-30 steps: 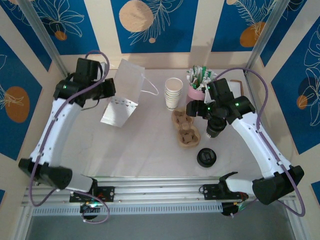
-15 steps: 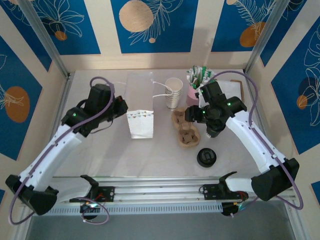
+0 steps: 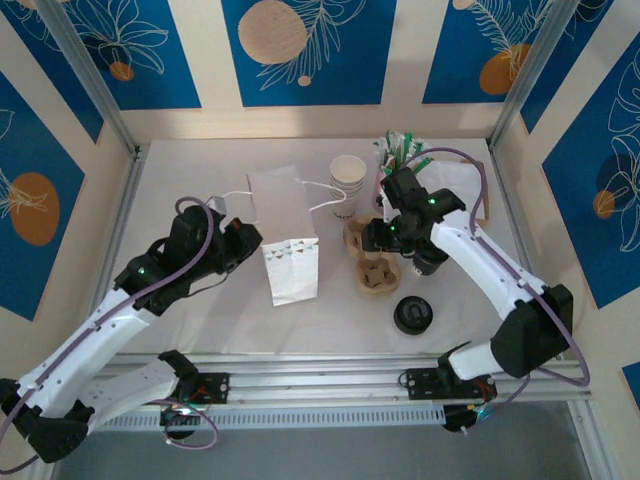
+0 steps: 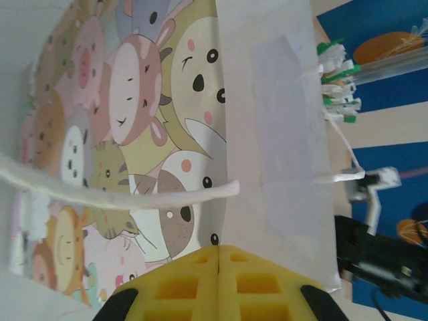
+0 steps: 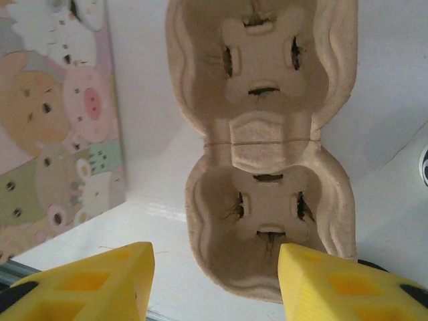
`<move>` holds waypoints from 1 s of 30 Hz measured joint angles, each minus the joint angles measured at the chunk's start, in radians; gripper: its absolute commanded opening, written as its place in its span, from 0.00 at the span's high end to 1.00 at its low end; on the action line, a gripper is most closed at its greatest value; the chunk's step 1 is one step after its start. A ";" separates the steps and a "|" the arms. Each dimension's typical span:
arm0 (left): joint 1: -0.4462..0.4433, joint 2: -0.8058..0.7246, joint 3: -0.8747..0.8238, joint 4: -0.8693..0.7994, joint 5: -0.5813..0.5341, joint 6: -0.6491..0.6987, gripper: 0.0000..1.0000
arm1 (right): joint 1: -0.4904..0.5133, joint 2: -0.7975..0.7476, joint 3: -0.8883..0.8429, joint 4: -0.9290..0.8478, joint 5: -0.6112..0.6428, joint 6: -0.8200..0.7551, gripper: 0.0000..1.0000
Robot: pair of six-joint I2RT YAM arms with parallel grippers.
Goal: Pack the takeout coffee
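1. The coffee (image 3: 413,315), black lid up, stands on the worktop (image 3: 190,190) near its front edge. It is beside the near end of the carrier (image 3: 372,268), on the right, and does not touch it.
2. The right pincer (image 5: 214,261) hovers over the carrier's near cell, fingers moderately apart and gripping nothing.
3. The left pincer (image 4: 219,267) is pressed closed on an edge of the bag (image 3: 285,240), which is just left of the carrier.
4. A cup stack (image 3: 347,182) stands behind the carrier.

Matt smooth paper bag (image 3: 285,245); rough moulded-pulp cup carrier (image 5: 259,150); smooth white tabletop (image 3: 190,180)
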 measured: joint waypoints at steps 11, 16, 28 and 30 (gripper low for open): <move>-0.039 -0.022 -0.023 0.035 0.011 -0.091 1.00 | 0.001 0.084 0.000 -0.006 0.029 0.006 0.50; -0.085 -0.027 -0.023 0.013 -0.011 -0.108 1.00 | 0.002 0.103 0.000 -0.004 0.043 0.001 0.51; -0.201 -0.006 -0.011 -0.056 -0.119 -0.102 0.54 | 0.014 0.102 -0.052 0.051 0.058 -0.027 0.46; -0.202 -0.009 -0.010 -0.072 -0.136 -0.082 0.41 | 0.014 0.102 -0.054 0.055 0.058 -0.027 0.46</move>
